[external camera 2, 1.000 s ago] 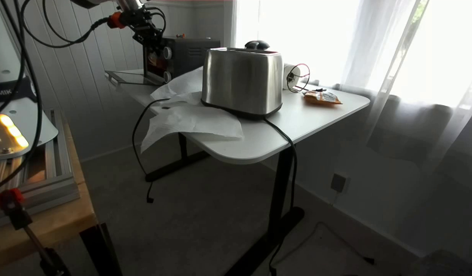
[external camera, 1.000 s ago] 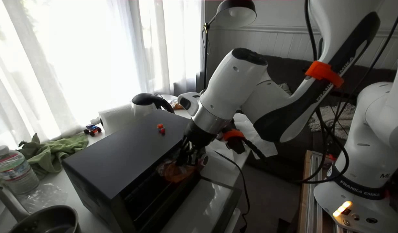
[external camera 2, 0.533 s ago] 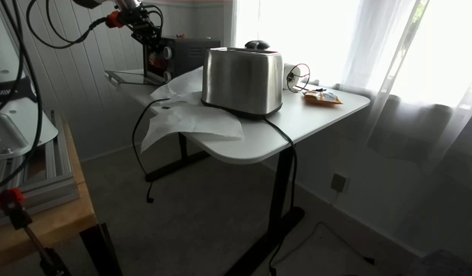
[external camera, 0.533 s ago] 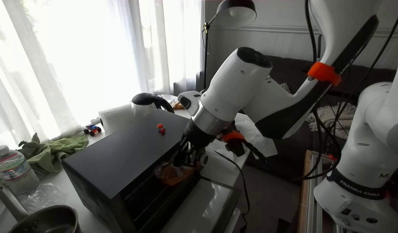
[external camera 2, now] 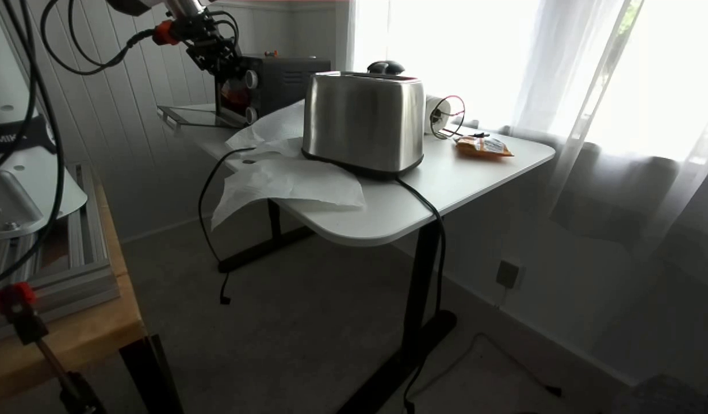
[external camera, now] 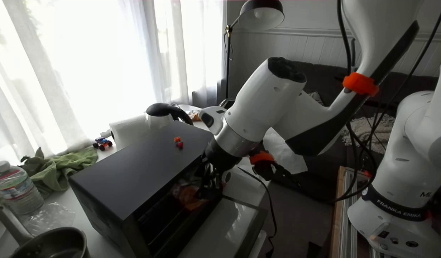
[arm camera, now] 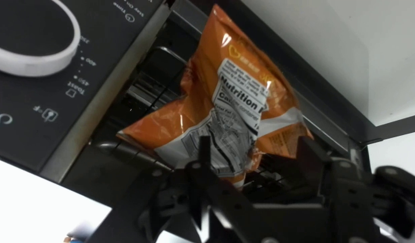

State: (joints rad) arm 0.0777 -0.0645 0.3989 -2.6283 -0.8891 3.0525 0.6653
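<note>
Black jaws well apart at orange bag; contact unclear.

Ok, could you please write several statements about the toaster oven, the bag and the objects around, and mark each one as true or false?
1. The hand is at the opening of the toaster oven. True.
2. The hand is fully shut. False: its fingers stand apart.
3. An orange snack bag with a nutrition label lies in the oven's opening. True.
4. The oven is closed. False: its glass door is folded down, open.
5. A saucepan stands on top of the oven. False: small orange and red pieces are there.
6. The water bottle stands near the green cloth. True.
</note>
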